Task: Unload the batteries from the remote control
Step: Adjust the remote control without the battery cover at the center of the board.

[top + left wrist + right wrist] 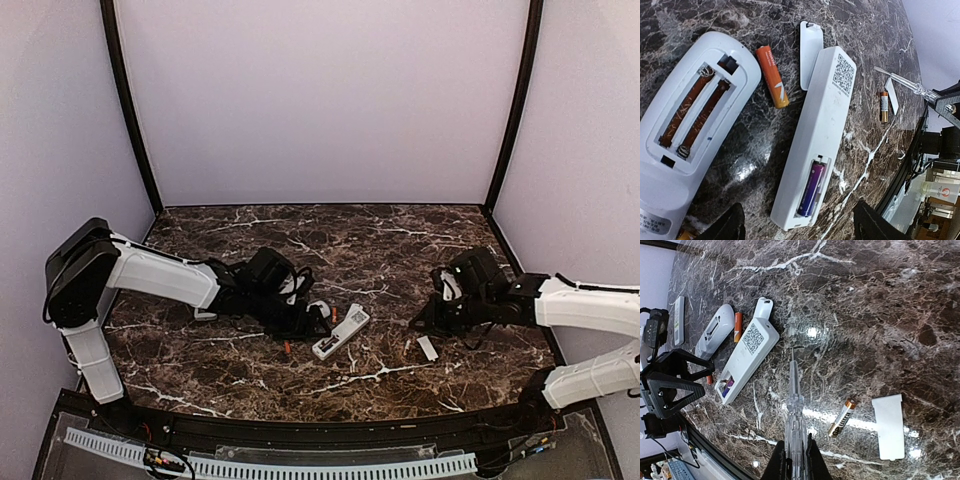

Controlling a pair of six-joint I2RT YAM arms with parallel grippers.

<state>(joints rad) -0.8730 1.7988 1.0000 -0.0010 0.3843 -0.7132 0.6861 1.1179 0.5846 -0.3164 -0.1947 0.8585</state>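
Note:
A slim white remote [822, 125] with a QR code lies back-up with its compartment uncovered. One purple battery [812, 187] sits inside. My left gripper [800, 226] hangs open just above that end, with nothing between its fingers. An orange battery [772, 76] lies loose between this remote and a wider rounded remote [670, 165], whose compartment holds only springs. In the right wrist view, a gold-and-black battery [842, 418] lies on the marble. My right gripper [795, 462] is shut on a clear screwdriver [794, 405], whose tip points at the slim remote [746, 360].
White cover plates lie loose: one [810, 55] beside the slim remote, another [889, 426] near the gold battery. A third remote [679, 320] lies far off by the left arm. From above, the slim remote [341, 332] lies mid-table between both arms.

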